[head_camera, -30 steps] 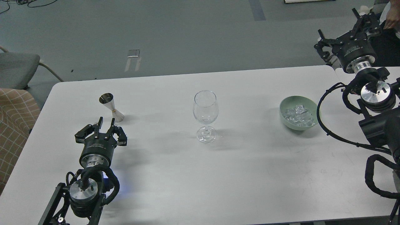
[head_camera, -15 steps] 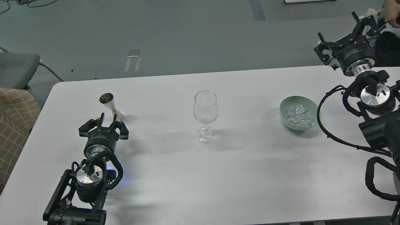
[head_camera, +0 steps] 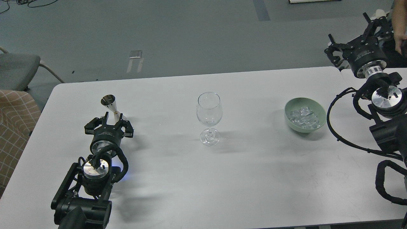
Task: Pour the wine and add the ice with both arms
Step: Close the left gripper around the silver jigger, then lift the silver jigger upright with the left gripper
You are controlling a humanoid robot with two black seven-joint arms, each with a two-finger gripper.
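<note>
Left pincer (head_camera: 111,120) closer to jigger (head_camera: 112,107), half open, empty; right pincer (head_camera: 356,39) wide. Wine glass (head_camera: 209,117) empty, ice (head_camera: 303,118) in bowl (head_camera: 290,108): nothing done.

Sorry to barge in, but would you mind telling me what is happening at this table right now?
A two-armed robot is setting up a drink. Its left hand, open, is at the base of the metal jigger, not gripping it. The right hand, also open, hangs beyond the table's far right corner. The wine glass stands empty, and the ice sits in the green bowl.
</note>
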